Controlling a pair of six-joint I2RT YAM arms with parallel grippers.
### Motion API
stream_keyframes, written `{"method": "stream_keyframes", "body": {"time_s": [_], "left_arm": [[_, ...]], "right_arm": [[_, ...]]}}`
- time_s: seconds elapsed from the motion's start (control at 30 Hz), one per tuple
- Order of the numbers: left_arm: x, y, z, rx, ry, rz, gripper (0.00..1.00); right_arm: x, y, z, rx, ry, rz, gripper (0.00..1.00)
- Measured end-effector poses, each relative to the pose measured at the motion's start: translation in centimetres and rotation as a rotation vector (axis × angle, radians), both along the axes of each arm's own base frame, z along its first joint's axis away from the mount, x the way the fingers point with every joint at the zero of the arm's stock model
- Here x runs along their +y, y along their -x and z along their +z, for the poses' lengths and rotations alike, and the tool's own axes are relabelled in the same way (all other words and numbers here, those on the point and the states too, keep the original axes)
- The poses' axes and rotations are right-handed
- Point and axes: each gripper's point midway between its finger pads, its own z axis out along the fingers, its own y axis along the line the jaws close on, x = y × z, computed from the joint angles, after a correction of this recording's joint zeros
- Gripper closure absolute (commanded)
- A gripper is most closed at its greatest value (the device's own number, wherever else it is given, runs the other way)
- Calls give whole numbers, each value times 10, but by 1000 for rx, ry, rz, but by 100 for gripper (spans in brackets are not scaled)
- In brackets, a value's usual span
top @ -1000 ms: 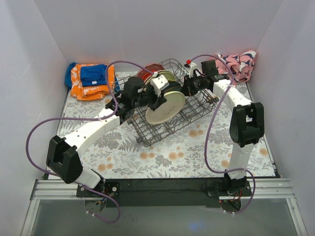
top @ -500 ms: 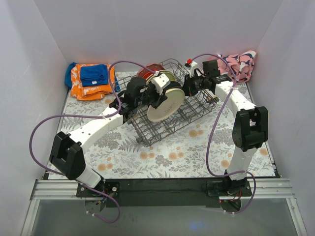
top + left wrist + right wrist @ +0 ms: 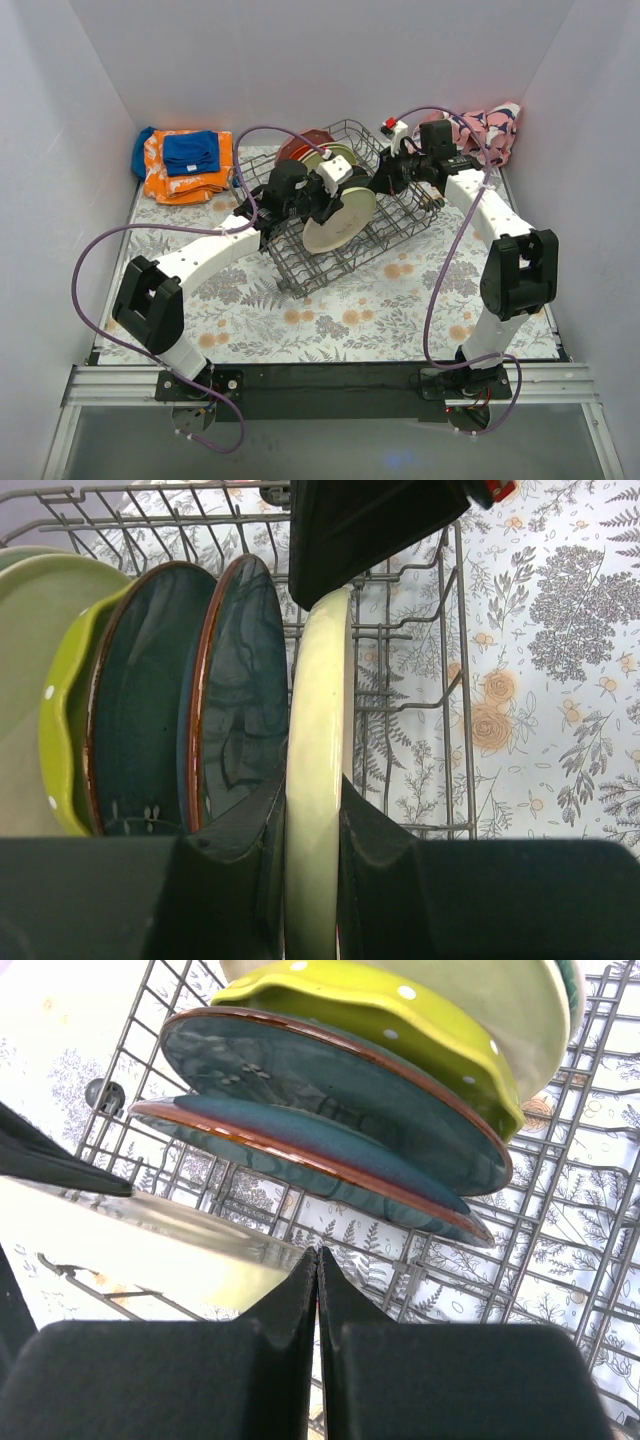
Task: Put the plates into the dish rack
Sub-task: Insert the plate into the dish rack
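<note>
Floral table (image 3: 330,320); left gripper (image 3: 313,805) clamps cream plate (image 3: 318,680).

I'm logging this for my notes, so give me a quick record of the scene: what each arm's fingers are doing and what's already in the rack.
Left fingers: clamped on cream plate rim, plate on edge inside dish rack
Right fingers: shut, nothing between them, beside that plate
Already racked: two blue plates, yellow-green dotted plate, all on edge
</note>
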Motion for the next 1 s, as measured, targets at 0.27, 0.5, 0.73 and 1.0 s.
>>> {"method": "stream_keyframes", "body": {"time_s": [0.27, 0.5, 0.73, 1.0], "left_arm": [[-2, -4, -5, 6, -9, 7, 100], [-9, -11, -11, 12, -18, 10, 100], [-11, -16, -11, 5, -16, 17, 100], [-19, -23, -20, 6, -15, 14, 100]], "right_arm": [[-3, 3, 5, -25, 5, 0, 94], [-11, 2, 12, -43, 5, -17, 89], [-22, 1, 20, -59, 2, -46, 73], [-33, 0, 20, -61, 8, -72, 68]]}}
